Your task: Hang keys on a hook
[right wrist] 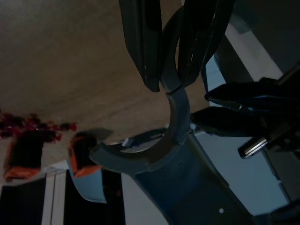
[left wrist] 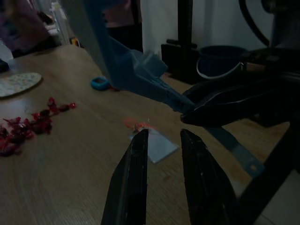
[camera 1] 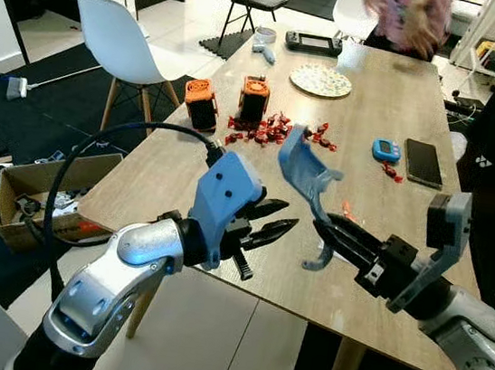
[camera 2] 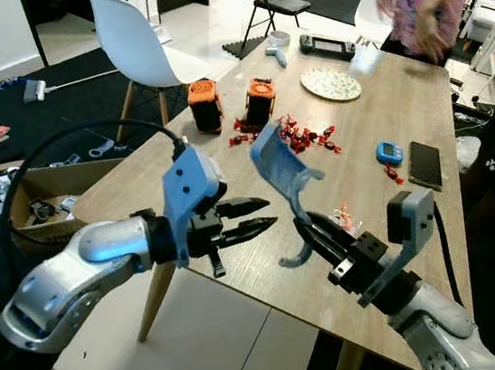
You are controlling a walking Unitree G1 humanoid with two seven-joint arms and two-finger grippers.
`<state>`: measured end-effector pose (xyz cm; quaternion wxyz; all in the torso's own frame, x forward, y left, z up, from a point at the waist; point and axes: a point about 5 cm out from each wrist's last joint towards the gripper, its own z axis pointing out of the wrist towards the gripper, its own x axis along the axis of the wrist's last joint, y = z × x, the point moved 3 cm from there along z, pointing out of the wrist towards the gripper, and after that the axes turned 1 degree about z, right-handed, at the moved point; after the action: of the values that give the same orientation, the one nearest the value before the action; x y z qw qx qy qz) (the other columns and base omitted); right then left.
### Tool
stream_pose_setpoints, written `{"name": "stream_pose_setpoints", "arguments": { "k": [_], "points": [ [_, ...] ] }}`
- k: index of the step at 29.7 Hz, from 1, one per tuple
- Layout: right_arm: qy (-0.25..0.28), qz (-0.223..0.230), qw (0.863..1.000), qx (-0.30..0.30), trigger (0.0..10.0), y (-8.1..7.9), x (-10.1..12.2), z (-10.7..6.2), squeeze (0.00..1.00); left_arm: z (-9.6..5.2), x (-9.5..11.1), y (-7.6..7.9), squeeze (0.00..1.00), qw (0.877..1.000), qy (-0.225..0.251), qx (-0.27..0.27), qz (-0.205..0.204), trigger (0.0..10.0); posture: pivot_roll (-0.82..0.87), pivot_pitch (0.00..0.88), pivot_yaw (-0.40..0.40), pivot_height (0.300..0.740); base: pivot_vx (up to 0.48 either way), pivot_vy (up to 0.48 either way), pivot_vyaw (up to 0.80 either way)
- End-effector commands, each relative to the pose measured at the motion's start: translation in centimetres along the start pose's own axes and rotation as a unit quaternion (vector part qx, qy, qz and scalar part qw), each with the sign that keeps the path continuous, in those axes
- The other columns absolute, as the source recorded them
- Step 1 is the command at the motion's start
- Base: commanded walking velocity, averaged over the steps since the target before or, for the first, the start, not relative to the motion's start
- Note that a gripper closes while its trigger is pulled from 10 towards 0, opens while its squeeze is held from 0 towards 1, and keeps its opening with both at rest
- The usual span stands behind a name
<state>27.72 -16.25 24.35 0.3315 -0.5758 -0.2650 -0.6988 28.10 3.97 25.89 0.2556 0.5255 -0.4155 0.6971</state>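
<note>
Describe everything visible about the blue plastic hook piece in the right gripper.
The blue plastic hook piece has a broad flat plate at one end and a thin curved hook at the other. The right gripper is shut on its stem and holds it tilted above the wooden table. The left gripper, slightly open, is just beside it.

Wooden table [camera 1: 393, 122] was light-grained and rectangular. On it: two orange-and-black blocks [camera 1: 202, 103], [camera 1: 254, 97] stood side by side near the robot's-left edge. Scattered red bits [camera 1: 264, 131] lay just beside them, a few more [camera 1: 392, 172] near the phone. Blue round device [camera 1: 385, 150] sat just beside dark phone [camera 1: 424, 162]. Patterned round plate [camera 1: 320, 81] lay farther off; black handheld console [camera 1: 314, 42] and a tape roll [camera 1: 265, 34] sat at the far end.
</note>
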Motion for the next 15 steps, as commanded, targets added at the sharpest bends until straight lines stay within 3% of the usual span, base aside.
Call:
{"name": "stream_pose_setpoints", "arguments": {
  "k": [1,10,15],
  "points": [
    [-0.003,0.006,1.000,0.008,10.0,-0.4,-0.2,-0.1,0.00,0.2,0.2,-0.3,0.00,1.000,0.010,0.005,-0.013,10.0,0.07,0.151,-0.011,0.740,0.000,0.000,0.00],
    [-0.027,0.013,0.999,0.014,10.0,-1.0,-1.7,0.1,0.00,0.5,0.8,-2.2,0.00,0.998,0.023,0.051,-0.036,10.0,0.07,0.146,-0.007,0.740,0.000,0.000,0.00],
    [-0.044,0.009,0.999,-0.009,10.0,-0.3,-2.4,-0.6,0.00,0.2,0.5,-2.2,0.00,0.997,0.020,0.046,-0.055,10.0,0.07,0.147,-0.003,0.740,0.000,0.000,0.00]
  ]
}}
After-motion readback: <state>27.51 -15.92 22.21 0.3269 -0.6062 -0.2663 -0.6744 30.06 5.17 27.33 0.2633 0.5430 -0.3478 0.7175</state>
